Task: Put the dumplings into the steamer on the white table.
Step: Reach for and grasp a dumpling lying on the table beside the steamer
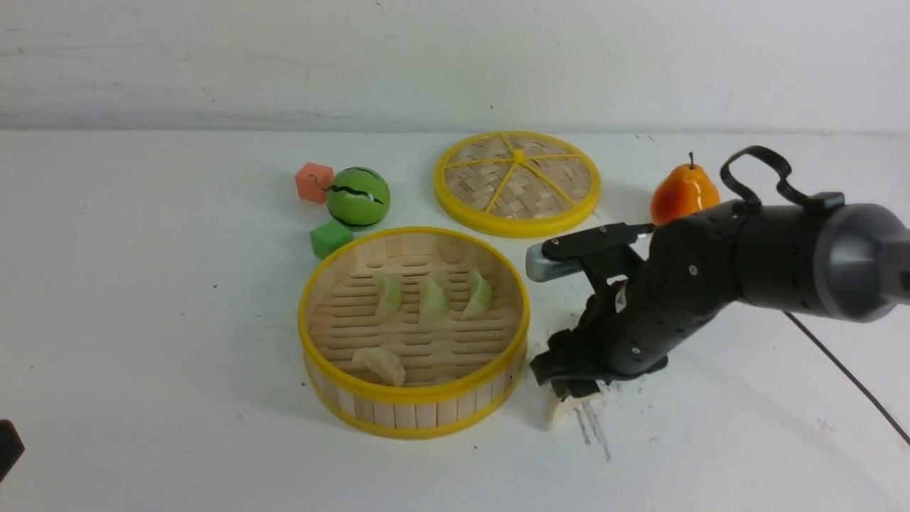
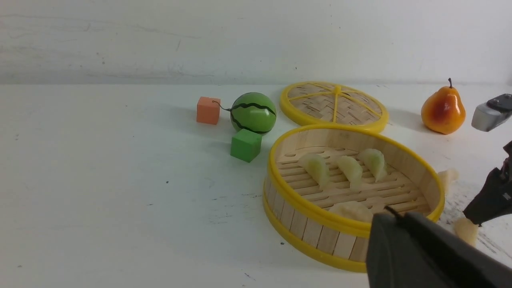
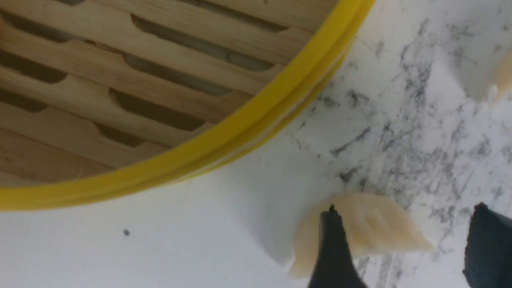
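Item 1: steamer (image 1: 414,414) on white table (image 1: 142,320). I count 3 green dumplings (image 1: 432,300) in row and 1 cream dumpling (image 1: 382,365) inside.
Item 2: right gripper (image 1: 571,391) down just beside steamer, fingers (image 3: 332,248) apart, straddling second cream dumpling (image 3: 372,228) on table, not clamped.
Item 3: third cream dumpling (image 2: 448,176) on table near steamer.
Item 4: left gripper (image 2: 400,232) closed.

Front view: raised, between arms, faces forward over tabletop (image 1: 142,320). Left wrist: low, oblique, farther off. Right wrist: very close, downward. All share steamer (image 1: 398,414).
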Tool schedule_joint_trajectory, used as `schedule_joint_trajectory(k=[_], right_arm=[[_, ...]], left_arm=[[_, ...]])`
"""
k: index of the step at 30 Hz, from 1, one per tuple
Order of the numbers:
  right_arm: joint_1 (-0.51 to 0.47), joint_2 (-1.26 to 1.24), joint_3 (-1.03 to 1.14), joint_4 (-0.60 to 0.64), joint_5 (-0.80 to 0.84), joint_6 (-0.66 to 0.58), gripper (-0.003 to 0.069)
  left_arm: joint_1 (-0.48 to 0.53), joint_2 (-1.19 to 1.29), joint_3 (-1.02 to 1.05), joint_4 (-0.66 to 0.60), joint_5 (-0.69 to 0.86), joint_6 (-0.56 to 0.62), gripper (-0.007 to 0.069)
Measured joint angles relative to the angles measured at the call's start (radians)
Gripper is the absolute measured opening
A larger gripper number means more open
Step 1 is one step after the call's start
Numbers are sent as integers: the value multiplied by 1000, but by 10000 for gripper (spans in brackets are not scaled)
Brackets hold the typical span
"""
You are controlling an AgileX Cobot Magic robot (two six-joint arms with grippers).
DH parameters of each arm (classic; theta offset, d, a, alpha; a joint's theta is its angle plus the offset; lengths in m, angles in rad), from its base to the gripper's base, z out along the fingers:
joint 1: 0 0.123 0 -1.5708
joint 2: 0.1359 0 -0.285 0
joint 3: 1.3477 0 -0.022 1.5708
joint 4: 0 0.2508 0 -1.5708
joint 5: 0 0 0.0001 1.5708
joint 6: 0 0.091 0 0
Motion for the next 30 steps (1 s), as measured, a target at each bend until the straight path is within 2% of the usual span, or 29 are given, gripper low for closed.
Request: schedule_joint_trajectory(k=[3, 5, 8, 12, 15, 18, 20, 23, 26, 30], right_arm=[[0, -4, 0, 21, 57, -29, 340], [-1, -22, 0, 82, 147, -104, 248], [-1, -47, 0, 148, 205, -168, 177], [-1, -91, -1, 173, 222, -149, 158], [-1, -102, -2, 147, 218, -88, 208], [-1, -98, -2, 71, 199, 25, 311], [-1, -90, -1, 16, 165, 157, 409], [-1, -76, 0, -14, 127, 267, 496], [3, -57, 0, -16, 106, 319, 531], [4, -18, 0, -6, 99, 336, 521]], left_arm=[[0, 0, 0, 1, 0, 0, 19], [0, 0, 0, 2, -1, 0, 19], [0, 0, 0, 2, -1, 0, 20], [0, 0, 0, 2, 2, 0, 20], [0, 0, 0, 2, 5, 0, 20], [0, 0, 0, 2, 7, 0, 22], [0, 0, 0, 2, 14, -2, 24], [0, 0, 0, 2, 19, -2, 28], [0, 0, 0, 2, 20, -2, 29], [0, 0, 0, 2, 18, -2, 31]])
